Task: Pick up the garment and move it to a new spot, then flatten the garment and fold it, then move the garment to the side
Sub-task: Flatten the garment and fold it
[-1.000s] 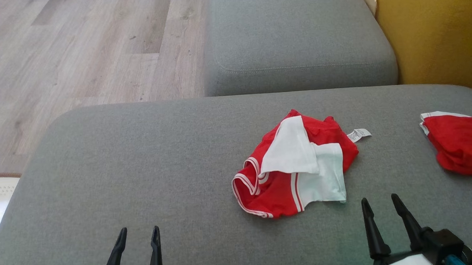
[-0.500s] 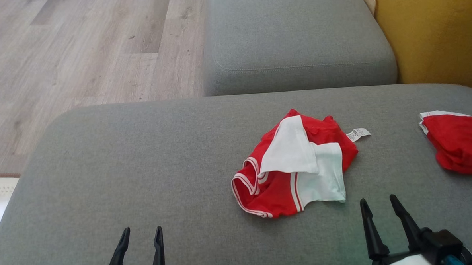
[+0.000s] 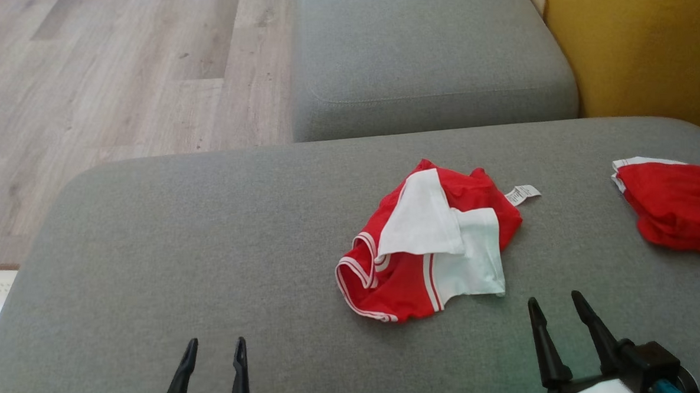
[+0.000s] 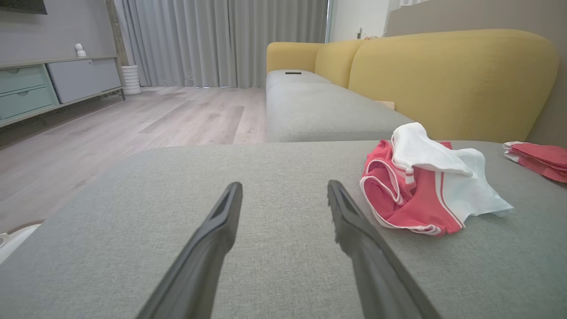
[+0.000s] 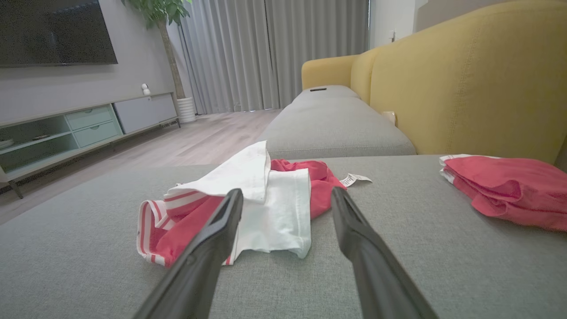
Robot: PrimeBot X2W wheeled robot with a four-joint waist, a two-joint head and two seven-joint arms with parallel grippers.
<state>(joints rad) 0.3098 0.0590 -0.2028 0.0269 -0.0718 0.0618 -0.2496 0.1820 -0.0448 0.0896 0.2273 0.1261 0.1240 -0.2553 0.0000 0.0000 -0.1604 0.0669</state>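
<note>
The garment, a crumpled red and white piece with striped hems, is lying on the grey sofa seat, somewhat right of the seat's middle. The right tool is hanging close to the garment's near right corner, apart from the cloth, with its two dark fingers spread wide and gripping nothing. In the right wrist view the garment's white part is showing just beyond the fingertips, mostly toward the left finger. The left tool is hanging well to the garment's left over bare seat, its fingers likewise standing apart and empty. A white care label is sticking out at the garment's far right edge. A second red garment is resting near the seat's right edge, by the yellow backrest.
</note>
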